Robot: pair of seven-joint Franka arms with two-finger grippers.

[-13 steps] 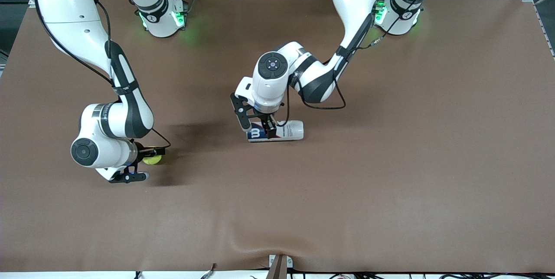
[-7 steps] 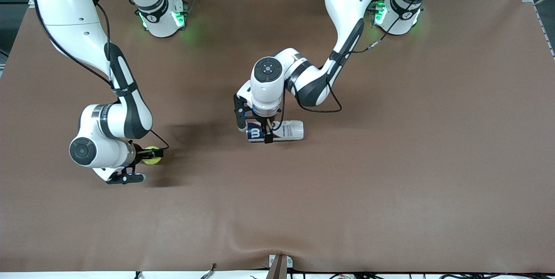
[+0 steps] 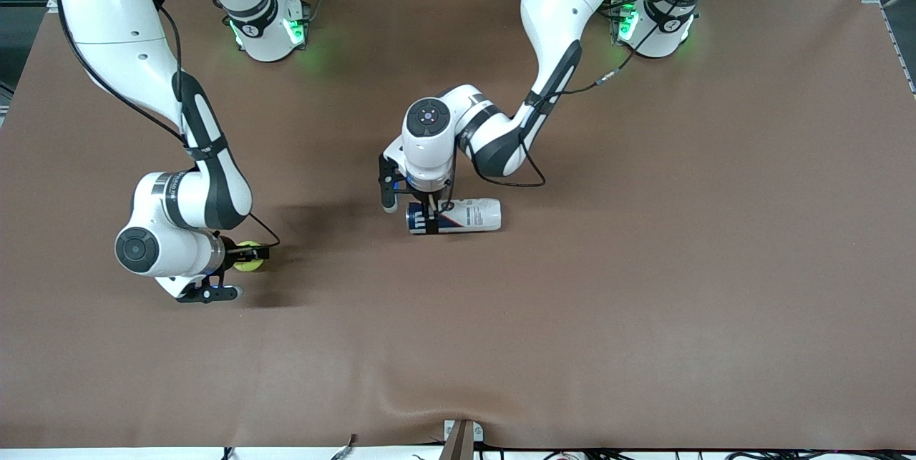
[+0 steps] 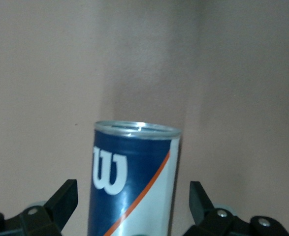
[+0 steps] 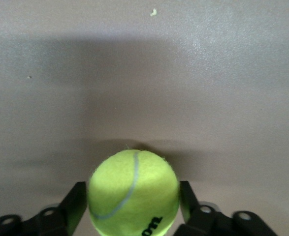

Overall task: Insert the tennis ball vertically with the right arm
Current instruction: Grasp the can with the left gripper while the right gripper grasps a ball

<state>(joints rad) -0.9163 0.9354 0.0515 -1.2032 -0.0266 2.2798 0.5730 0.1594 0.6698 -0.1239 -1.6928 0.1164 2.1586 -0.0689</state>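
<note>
A yellow-green tennis ball (image 5: pixel 133 194) rests on the brown table toward the right arm's end, a little nearer the front camera than the can. My right gripper (image 5: pixel 132 196) is down at the ball (image 3: pixel 249 264), with a black finger on each side of it. A blue and white Wilson can (image 3: pixel 461 215) lies on its side mid-table, its open rim toward the right arm's end. My left gripper (image 3: pixel 409 207) straddles the can (image 4: pixel 134 167) near that rim. Its fingers (image 4: pixel 65 196) stand open, with a gap on each side.
The brown table mat (image 3: pixel 644 267) is bare apart from the ball and the can. A small metal bracket (image 3: pixel 461 435) sits at the table's edge nearest the front camera.
My right gripper's fingers have closed in on the tennis ball. The left arm has come down, bringing its open gripper nearer the can.
</note>
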